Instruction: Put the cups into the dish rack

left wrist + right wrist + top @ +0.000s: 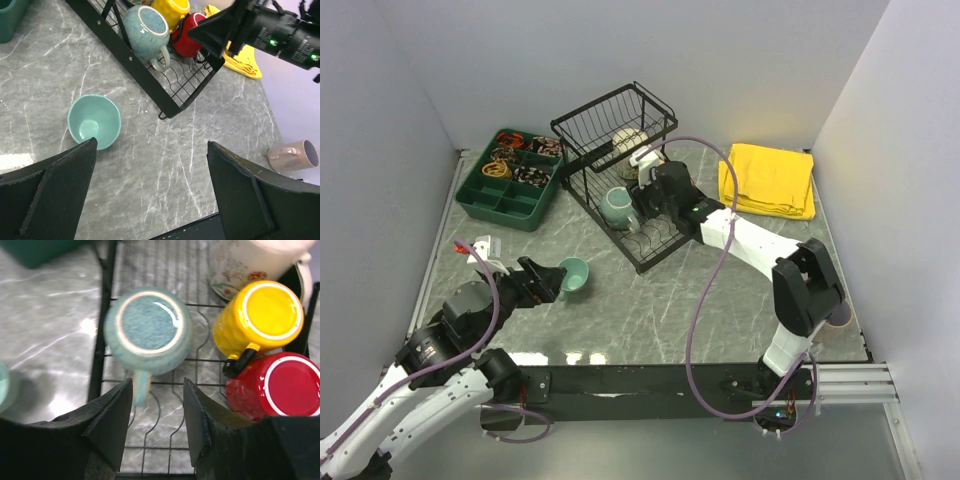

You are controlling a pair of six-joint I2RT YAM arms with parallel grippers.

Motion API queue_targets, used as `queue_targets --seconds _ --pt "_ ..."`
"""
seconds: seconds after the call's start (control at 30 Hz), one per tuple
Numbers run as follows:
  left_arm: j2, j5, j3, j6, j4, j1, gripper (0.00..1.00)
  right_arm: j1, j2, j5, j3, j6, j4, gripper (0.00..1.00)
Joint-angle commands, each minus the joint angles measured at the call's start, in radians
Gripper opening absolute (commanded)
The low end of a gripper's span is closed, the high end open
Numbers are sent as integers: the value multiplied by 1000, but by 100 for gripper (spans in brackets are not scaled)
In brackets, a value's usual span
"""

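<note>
The black wire dish rack (130,60) stands at the rear centre of the grey marble-pattern table top (650,300), with its raised basket end toward the back wall and its flat slotted tray toward the arms. Four cups are loaded. The large grey-green glazed mug (148,330) sits mouth-down on the tray at its left edge, showing a speckled blue-green base with a pale unglazed ring; its handle points toward the right wrist camera. The glossy yellow ceramic mug (260,315) and the glossy red ceramic mug (285,385) are also mouth-down, touching each other on the right side of the tray. Behind them, at the basket end, is the cream mug (245,260) with a red-and-green floral print; the print is too blurred to resolve any lettering. The right gripper (157,385) hovers over the tray with its jaws parted; the grey-green mug's handle lies just at the gap, nearer the left finger, and is not clamped. Two cups are off the rack: the small teal cup (95,121) stands mouth-up on the table, apart from the rack's front-left edge, and the pale pink translucent mug (292,155) stands upright near the table's right edge. The left gripper (151,145) is spread wide and holds nothing, just short of the teal cup. Also on the table: a dark green compartment tray (510,180) at rear left and a folded yellow cloth (767,180) at rear right.
</note>
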Motion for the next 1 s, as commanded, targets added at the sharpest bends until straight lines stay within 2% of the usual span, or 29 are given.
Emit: queue_targets --seconds 0.0,0.13,0.43,0.47,0.5,0.53,0.67,0.8,0.97 --pt "11 6 -10 -21 67 5 97 -8 -40 -164 -31 -4 -83 52" --pt "31 17 -13 -26 86 4 96 -8 5 -134 -56 30 -78 52" --pt "31 14 -33 -30 98 5 97 -8 144 -51 22 56 -100 47" --pt "30 13 -36 -30 97 5 96 -5 155 -37 45 57 -101 44" --pt "31 11 -35 -32 95 5 96 -3 163 -16 51 56 -91 35" --pt "30 10 -38 -32 92 4 96 -3 173 24 56 54 -83 34" --pt "25 3 -45 -35 95 5 96 -4 190 92 88 31 -34 19" --pt "33 -7 -48 -33 100 4 96 -3 224 125 154 -2 -20 15" --pt "42 -10 -47 -35 95 5 96 -3 295 165 255 -47 0 15"
